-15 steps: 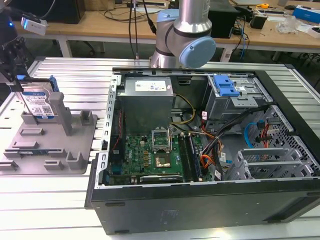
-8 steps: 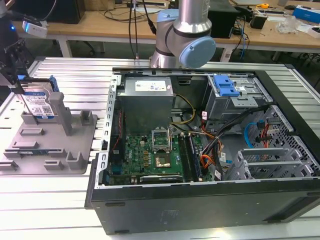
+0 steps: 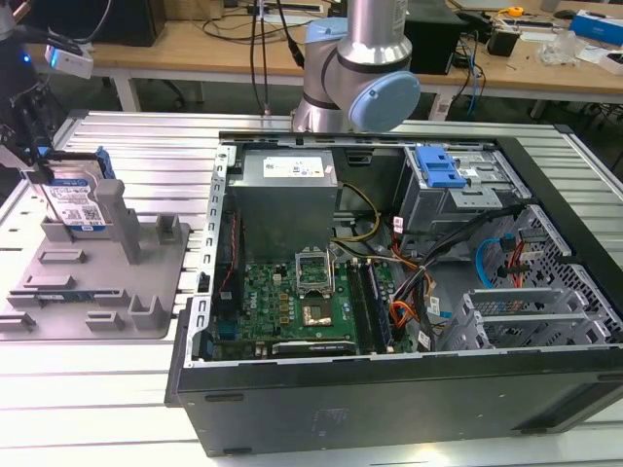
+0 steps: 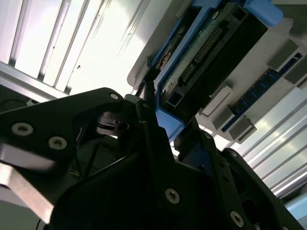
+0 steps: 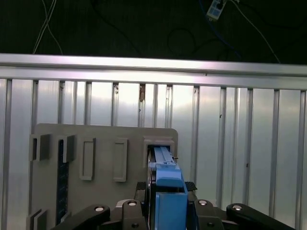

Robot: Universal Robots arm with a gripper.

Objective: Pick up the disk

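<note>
I see an open computer case [image 3: 389, 404] on the slatted table [image 3: 88, 389], a green motherboard [image 3: 277, 306] and grey power supply [image 3: 287, 195] inside it. A grey fixture [image 3: 107, 292] stands beside it, on the exterior view's left.

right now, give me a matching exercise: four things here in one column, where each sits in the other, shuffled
1 silver rectangular metal hard drive with blue side rails
2 grey plastic fixture with upright posts
3 blue plastic latch
4 green circuit board

a on the silver drive cage
b flat inside the open black computer case
c standing on edge beside a fixture post
d directly on the ribbed metal table

Pairs: 1-c, 2-d, 3-a, 4-b
</note>
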